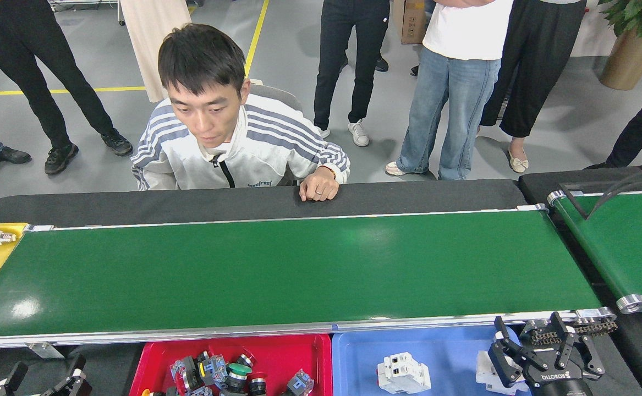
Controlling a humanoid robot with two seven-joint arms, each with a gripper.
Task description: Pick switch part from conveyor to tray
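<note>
Grey factory floor with standing onlookers filled twelve o'clock, and a seated person rested a hand point(319, 187) on the black ledge behind the conveyor point(287, 269), whose green belt carried no switch part, so both arms seemed to wait low. At six o'clock, a red tray point(321, 352) held switch parts point(227, 374), beside a blue tray point(354, 357) with white blocks point(406, 374). Right gripper point(541, 352) hovered at five o'clock, fingers spread and empty; left gripper point(40, 377) peeked in at seven o'clock, apparently spread and empty.

Bare glossy green conveyor point(287, 269); switch parts point(221, 374) heaped in red tray point(321, 352) just below it.
</note>
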